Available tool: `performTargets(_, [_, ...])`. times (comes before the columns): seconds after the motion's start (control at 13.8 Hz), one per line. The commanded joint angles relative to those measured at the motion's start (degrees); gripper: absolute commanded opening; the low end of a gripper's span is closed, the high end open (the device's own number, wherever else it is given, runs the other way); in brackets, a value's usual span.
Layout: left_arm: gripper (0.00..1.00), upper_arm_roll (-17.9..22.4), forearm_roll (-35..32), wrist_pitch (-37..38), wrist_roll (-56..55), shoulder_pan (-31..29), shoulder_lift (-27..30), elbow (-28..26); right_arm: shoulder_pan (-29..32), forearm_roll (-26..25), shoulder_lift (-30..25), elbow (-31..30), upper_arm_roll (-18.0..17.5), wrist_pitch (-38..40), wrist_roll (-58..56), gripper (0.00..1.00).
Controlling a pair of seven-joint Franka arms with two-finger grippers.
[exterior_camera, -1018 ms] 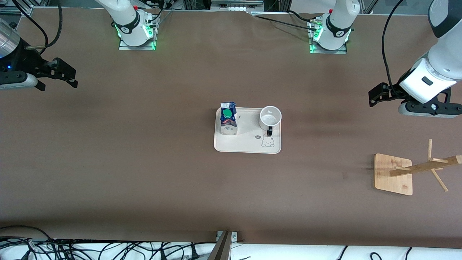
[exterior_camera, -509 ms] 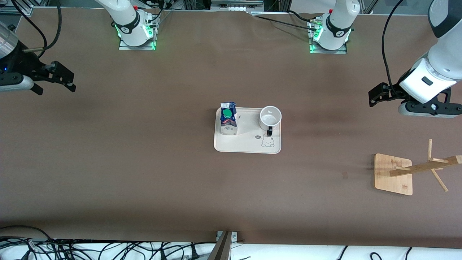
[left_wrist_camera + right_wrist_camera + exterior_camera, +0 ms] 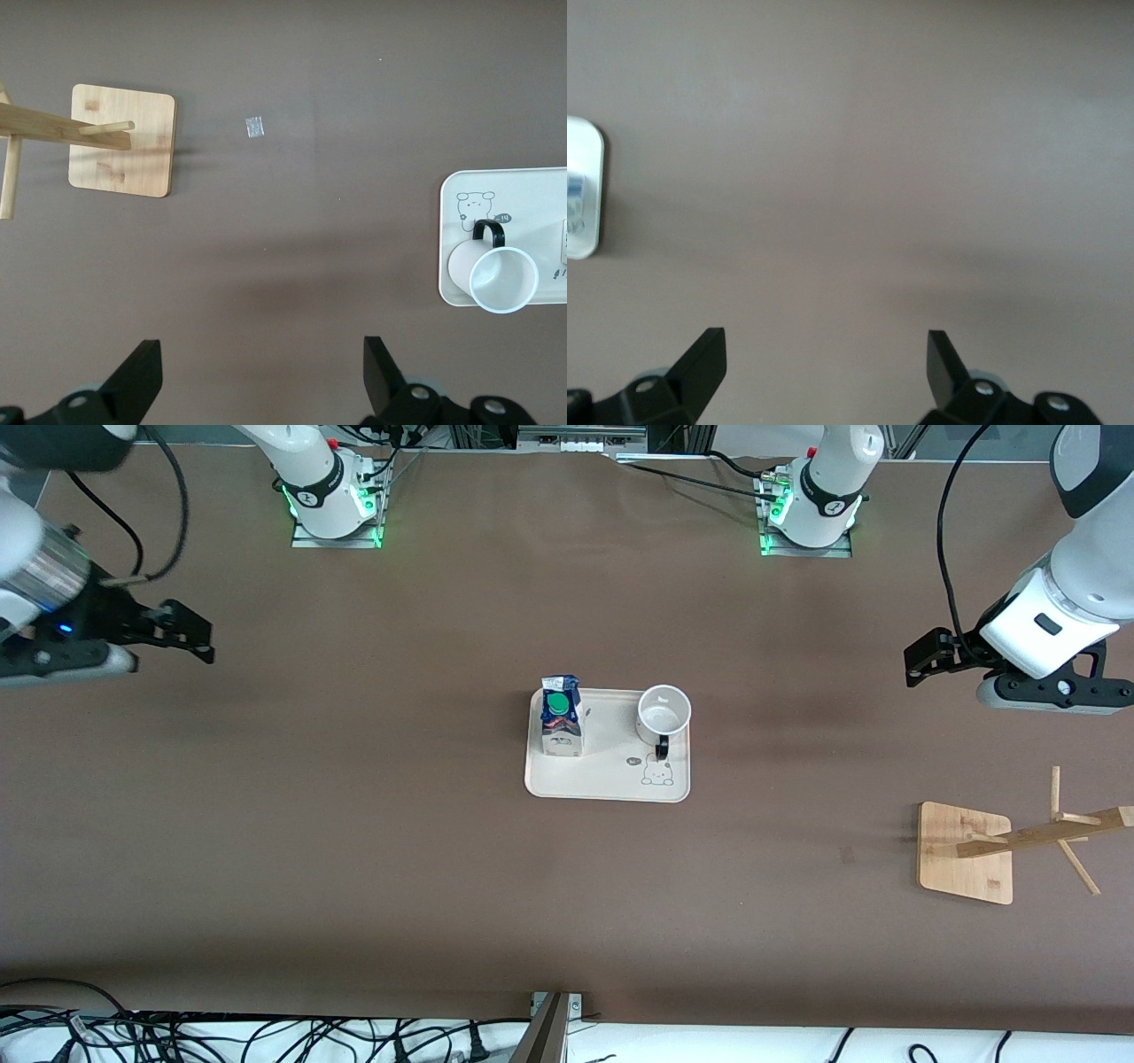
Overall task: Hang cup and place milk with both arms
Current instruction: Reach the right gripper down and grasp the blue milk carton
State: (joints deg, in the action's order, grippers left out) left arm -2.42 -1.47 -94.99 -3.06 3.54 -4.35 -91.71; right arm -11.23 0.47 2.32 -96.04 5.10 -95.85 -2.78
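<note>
Start of task: nothing picked up yet, both arms out wide.
Right gripper (image 3: pixel 199 638), jaws wide, empty, has shifted in toward the tray (image 3: pixel 602 784) vs. earlier; milk (image 3: pixel 561 726) & cup (image 3: pixel 663 715) stand on tray, mid-table; left gripper (image 3: pixel 921 662) wide, empty, waits unmoved above table near rack (image 3: pixel 970 852). Left: hang cup, place milk.

My right gripper (image 3: pixel 199 638) hangs over bare table (image 3: pixel 354 868) well off the tray (image 3: pixel 607 784) toward the right arm's end, fingers spread wide, nothing held. My left gripper (image 3: pixel 917 662) hangs well off the tray toward the left arm's end, fingers wide apart too, empty.
</note>
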Motion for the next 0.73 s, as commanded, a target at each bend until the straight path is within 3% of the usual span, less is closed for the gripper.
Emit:
performTargets(0.0, [1.0,0.0,0.5,1.6,0.0,0.1,-0.8,1.9,-4.4,0.4,2.2,1.6,-1.6,0.3,4.0,1.0])
performTargets(0.22, [1.0,0.0,0.5,1.6,0.1,0.1,-0.8,1.9,-10.6,0.4,6.5,2.6,-3.1,-3.4,11.5,1.0])
performTargets(0.44, [1.0,0.0,0.5,1.6,-0.1,0.1,-0.8,1.9,-16.4,5.4,14.0,8.9,-3.2,-4.9,17.7,1.0])
performTargets(0.65, [1.0,0.0,0.5,1.5,0.0,0.1,-0.8,1.9,-23.5,6.0,21.0,16.1,-3.2,-7.3,29.1,1.0])
